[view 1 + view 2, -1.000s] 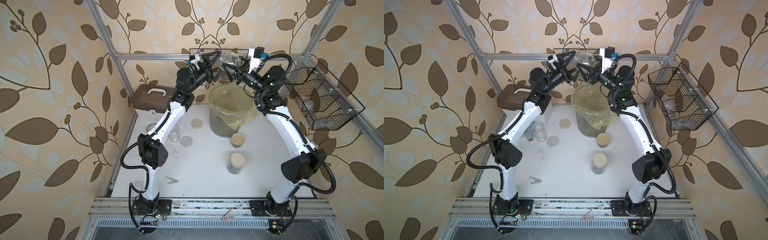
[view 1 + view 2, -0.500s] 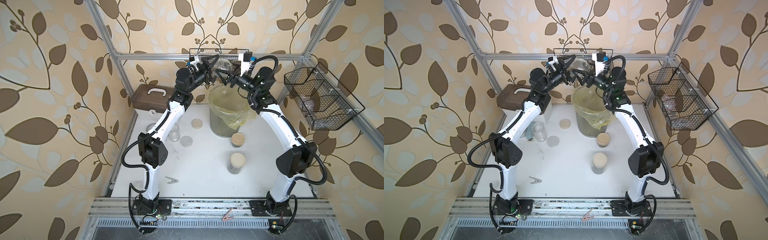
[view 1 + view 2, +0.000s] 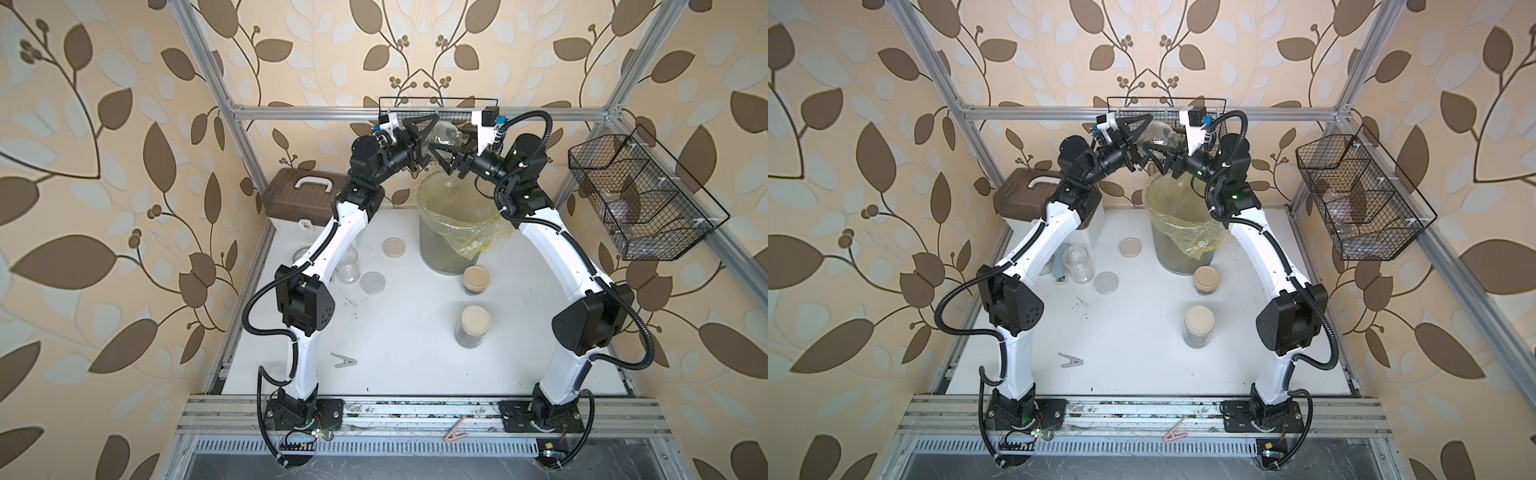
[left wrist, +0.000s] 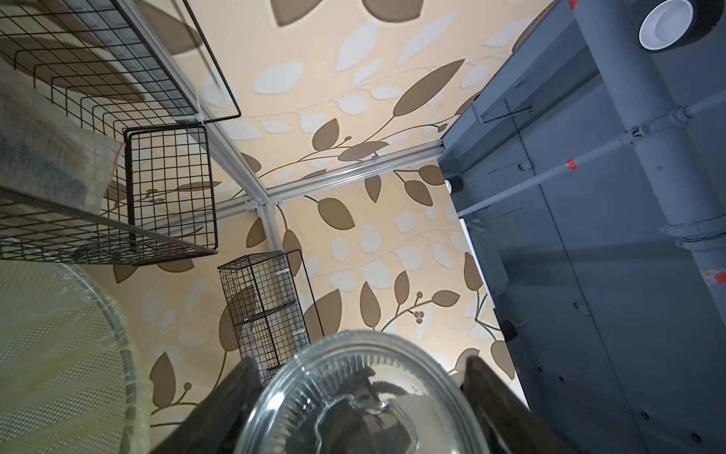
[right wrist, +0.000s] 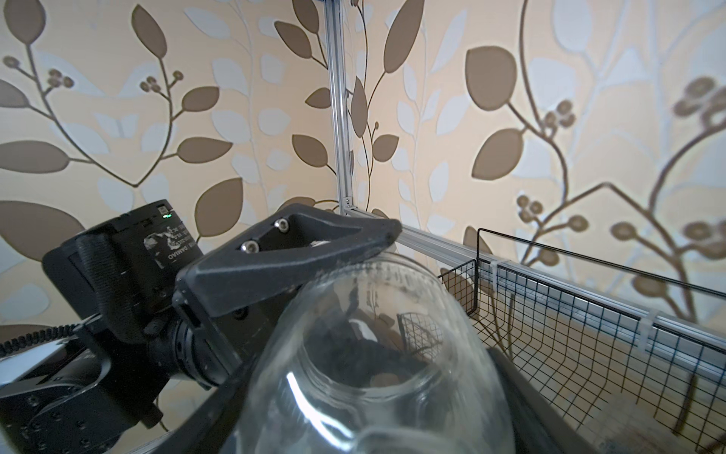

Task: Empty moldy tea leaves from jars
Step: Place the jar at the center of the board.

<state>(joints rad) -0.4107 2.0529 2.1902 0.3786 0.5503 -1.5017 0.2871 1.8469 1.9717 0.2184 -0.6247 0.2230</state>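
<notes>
A clear lidless glass jar (image 3: pixel 446 135) (image 3: pixel 1158 133) lies tilted in the air above the grey bin (image 3: pixel 420 199) with the yellow liner. My left gripper (image 3: pixel 430 139) (image 4: pixel 361 393) is shut on its base end, one dark finger (image 5: pixel 290 255) lying over the glass. My right gripper (image 3: pixel 446 157) (image 5: pixel 365 412) is shut on its mouth end. On the table, two jars with beige lids (image 3: pixel 476 279) (image 3: pixel 474 324) hold dark moldy tea leaves (image 3: pixel 468 340). An open clear jar (image 3: pixel 347 266) stands by the left arm.
A loose beige lid (image 3: pixel 394 248) and a dotted lid (image 3: pixel 372 283) lie on the white table. A brown case (image 3: pixel 305 199) stands back left. Wire baskets hang at the back (image 3: pixel 436 109) and right (image 3: pixel 640 199). Two clips (image 3: pixel 344 360) (image 3: pixel 455 435) lie near the front.
The right arm has carried the jar leftward to the left gripper. The left gripper, open a second ago, has closed on the jar's base.
</notes>
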